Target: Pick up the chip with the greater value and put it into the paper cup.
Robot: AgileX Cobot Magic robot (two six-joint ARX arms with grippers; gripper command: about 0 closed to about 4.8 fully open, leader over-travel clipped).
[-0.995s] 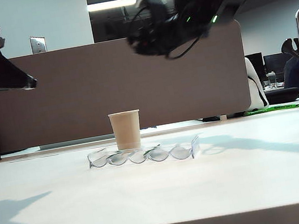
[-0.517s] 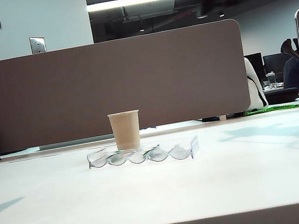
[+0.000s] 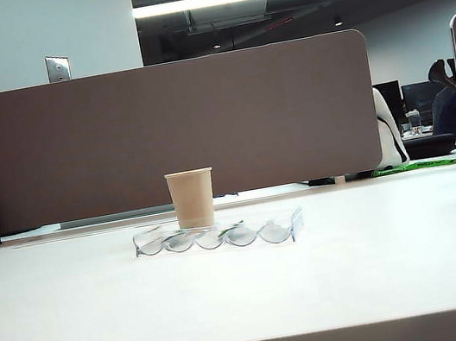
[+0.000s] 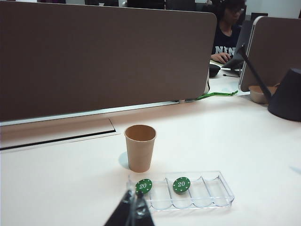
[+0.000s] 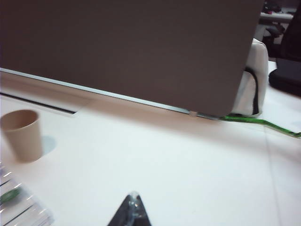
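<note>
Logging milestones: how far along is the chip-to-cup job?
Looks done, unconfirmed: the tray holds only two green 20 chips, no blue 50 in sight; the bottom of the paper cup is hidden. In hand: nothing. The left gripper and right gripper sit high above the table, jaws together, empty. Left: confirming the chip is inside the cup.

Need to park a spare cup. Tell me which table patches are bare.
Bare: the table right of the clear chip tray, and the strip in front of it. Crowded: the middle, where the paper cup stands close behind the tray. Both grippers, left and right, hang above the table.
</note>
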